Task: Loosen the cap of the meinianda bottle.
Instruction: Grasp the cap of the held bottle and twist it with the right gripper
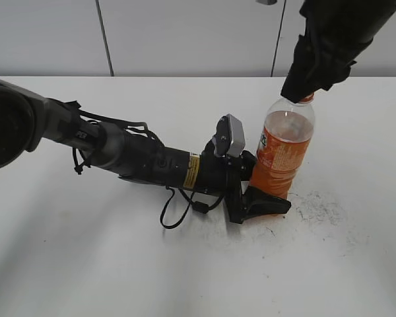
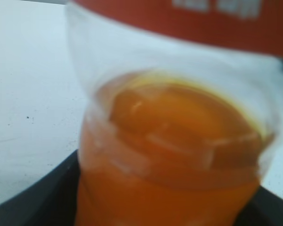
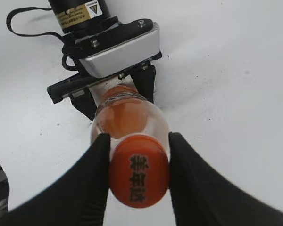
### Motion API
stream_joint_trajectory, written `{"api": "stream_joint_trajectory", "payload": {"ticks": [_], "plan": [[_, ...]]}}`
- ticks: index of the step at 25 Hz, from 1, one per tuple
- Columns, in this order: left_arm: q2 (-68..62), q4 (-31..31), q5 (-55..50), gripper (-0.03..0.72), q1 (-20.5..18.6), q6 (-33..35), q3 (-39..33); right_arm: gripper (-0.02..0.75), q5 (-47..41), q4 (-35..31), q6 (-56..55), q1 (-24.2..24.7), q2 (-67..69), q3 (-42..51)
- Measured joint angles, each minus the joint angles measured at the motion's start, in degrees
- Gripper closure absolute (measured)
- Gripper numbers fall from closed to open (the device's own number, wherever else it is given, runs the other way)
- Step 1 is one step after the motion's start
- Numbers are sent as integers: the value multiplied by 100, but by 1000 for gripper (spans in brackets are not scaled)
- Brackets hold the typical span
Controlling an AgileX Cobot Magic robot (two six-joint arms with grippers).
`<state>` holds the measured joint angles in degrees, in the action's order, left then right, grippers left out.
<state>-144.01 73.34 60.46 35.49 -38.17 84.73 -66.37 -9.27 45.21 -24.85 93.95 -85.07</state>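
Note:
The meinianda bottle [image 1: 284, 148] stands upright on the white table, clear plastic with orange drink and an orange label. It fills the left wrist view [image 2: 174, 141], blurred. My left gripper [image 1: 267, 198] is shut on the bottle's lower body, its black fingers on either side. My right gripper [image 1: 302, 92] comes down from above and is shut on the orange cap [image 3: 139, 170], whose top shows dark printed characters. In the right wrist view both black fingers [image 3: 139, 172] press the cap's sides. In the exterior view the cap is hidden by the gripper, only the orange neck ring showing.
The white table [image 1: 86, 264] runs to a pale wall at the back. The left arm [image 1: 138, 158] lies low across the table from the left, with a loose black cable beside it. Dark scuff marks [image 1: 323, 208] speckle the table to the right of the bottle.

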Motion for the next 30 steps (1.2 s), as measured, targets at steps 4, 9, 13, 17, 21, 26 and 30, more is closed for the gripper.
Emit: {"api": "stream_joint_trajectory", "payload": {"ticks": [4,9,13,17,21,26,30], "plan": [[0,6,-1,132,0,0,0,460,-7,0,363,0,0,0],[0,11,-1,132,0,0,0,460,-11,0,489,0,0,0],[0,16,-1,132,0,0,0,460,-18,0,347,0,0,0],[0,16,-1,132,0,0,0,456,-2,5,-140,0,0,0],[0,30,10,133,0,-48,0,388,11,49,-829,0,0,28],[0,30,9,133,0,-53,0,354,109,74,-1814,0,0,28],[0,30,9,133,0,-65,0,351,214,74,-2261,0,0,28]]}}
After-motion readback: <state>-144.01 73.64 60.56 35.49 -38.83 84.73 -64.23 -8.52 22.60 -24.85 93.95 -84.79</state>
